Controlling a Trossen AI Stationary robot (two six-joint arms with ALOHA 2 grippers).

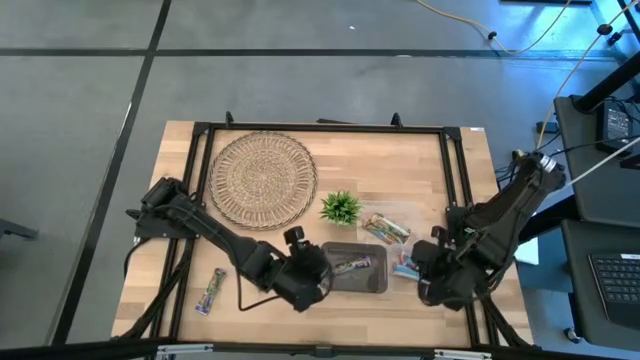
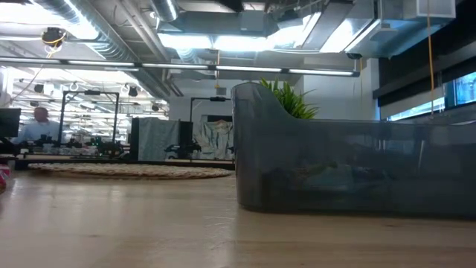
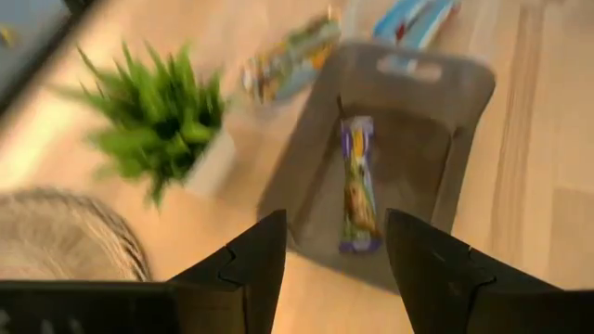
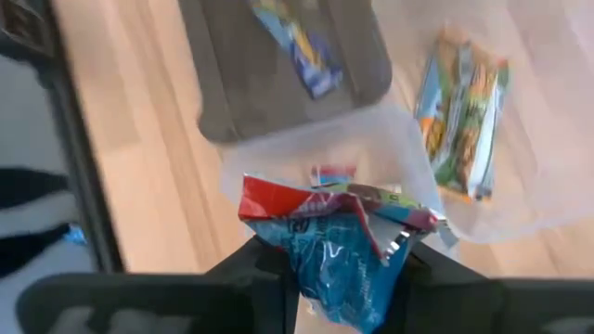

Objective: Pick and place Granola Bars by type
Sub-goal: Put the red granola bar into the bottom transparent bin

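Fingers (image 4: 278,278) of the right arm are clamped on a blue granola bar (image 4: 339,255) with a red end — beyond them lies a clear tray (image 4: 520,209), a green-and-tan bar (image 4: 461,113) beside it. Left fingers (image 3: 246,264) stand apart (holding nothing); ahead of them a purple-ended bar (image 3: 358,183) rests inside the grey bin (image 3: 464,102) on the tabletop (image 3: 548,167).

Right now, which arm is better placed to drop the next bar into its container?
Right. The right gripper grips a blue-wrapped bar beside the clear container; the left gripper hangs open and empty.
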